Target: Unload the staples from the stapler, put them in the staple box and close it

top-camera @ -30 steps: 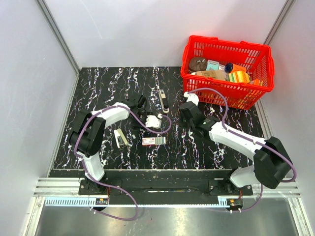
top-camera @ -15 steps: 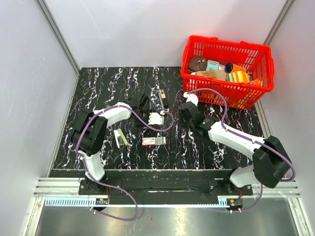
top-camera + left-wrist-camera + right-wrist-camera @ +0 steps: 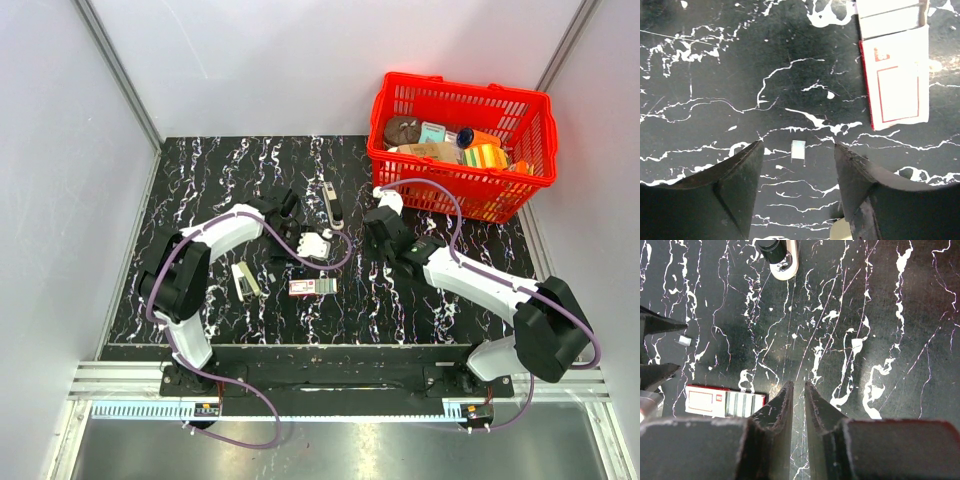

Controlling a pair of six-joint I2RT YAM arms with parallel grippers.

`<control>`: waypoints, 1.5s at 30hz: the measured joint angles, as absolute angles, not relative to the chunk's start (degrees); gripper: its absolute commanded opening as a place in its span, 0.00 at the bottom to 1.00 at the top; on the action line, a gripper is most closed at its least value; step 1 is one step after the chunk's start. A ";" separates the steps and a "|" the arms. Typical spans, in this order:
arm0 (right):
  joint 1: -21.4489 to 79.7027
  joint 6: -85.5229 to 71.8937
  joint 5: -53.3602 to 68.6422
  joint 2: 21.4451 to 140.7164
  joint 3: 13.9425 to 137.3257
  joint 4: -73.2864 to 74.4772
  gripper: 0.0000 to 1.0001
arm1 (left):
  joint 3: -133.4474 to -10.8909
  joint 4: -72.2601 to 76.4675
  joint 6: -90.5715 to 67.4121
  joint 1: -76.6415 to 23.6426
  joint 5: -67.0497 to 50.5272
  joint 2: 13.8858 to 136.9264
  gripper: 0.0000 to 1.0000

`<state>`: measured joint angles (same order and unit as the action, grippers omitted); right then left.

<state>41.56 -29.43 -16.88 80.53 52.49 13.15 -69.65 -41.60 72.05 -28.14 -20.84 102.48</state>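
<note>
The stapler point(image 3: 245, 280), slim and olive-beige, lies on the black marbled table left of centre. A tiny silvery strip of staples point(image 3: 798, 150) lies flat on the table, also seen as staples point(image 3: 684, 340) in the right wrist view. My left gripper point(image 3: 298, 254) hangs over that strip, open, its dark fingertips point(image 3: 752, 150) on either side of it and not touching it. My left gripper point(image 3: 797, 147) holds nothing. My right gripper point(image 3: 380, 218) hovers right of centre. In its own view my right gripper point(image 3: 797, 385) is shut and empty, with bare table under it.
A red-and-white box point(image 3: 312, 287) with its tray slid open lies just beside the strip; the box point(image 3: 895, 75) fills the left wrist view's upper right. A slim cream-and-black tool point(image 3: 332, 205) lies behind. A red basket point(image 3: 455, 196) of items stands at the back right.
My left gripper has shifted slightly back and forth near the box. The right arm has barely moved.
</note>
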 measured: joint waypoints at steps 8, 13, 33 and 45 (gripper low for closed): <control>41.56 -29.43 -16.86 80.53 52.49 13.15 0.20 | -70.65 -43.42 73.60 -28.12 -19.51 105.32 0.52; 41.56 -29.43 -16.84 80.53 52.49 13.15 0.20 | -70.65 -42.00 73.49 -28.12 -18.00 106.52 0.51; 41.56 -29.43 -16.84 80.53 52.49 13.15 0.19 | -68.93 -37.85 72.97 -28.08 -14.20 106.28 0.30; 41.56 -29.43 -16.86 80.53 52.49 13.17 0.17 | -68.62 -37.56 71.35 -28.27 -13.98 106.10 0.03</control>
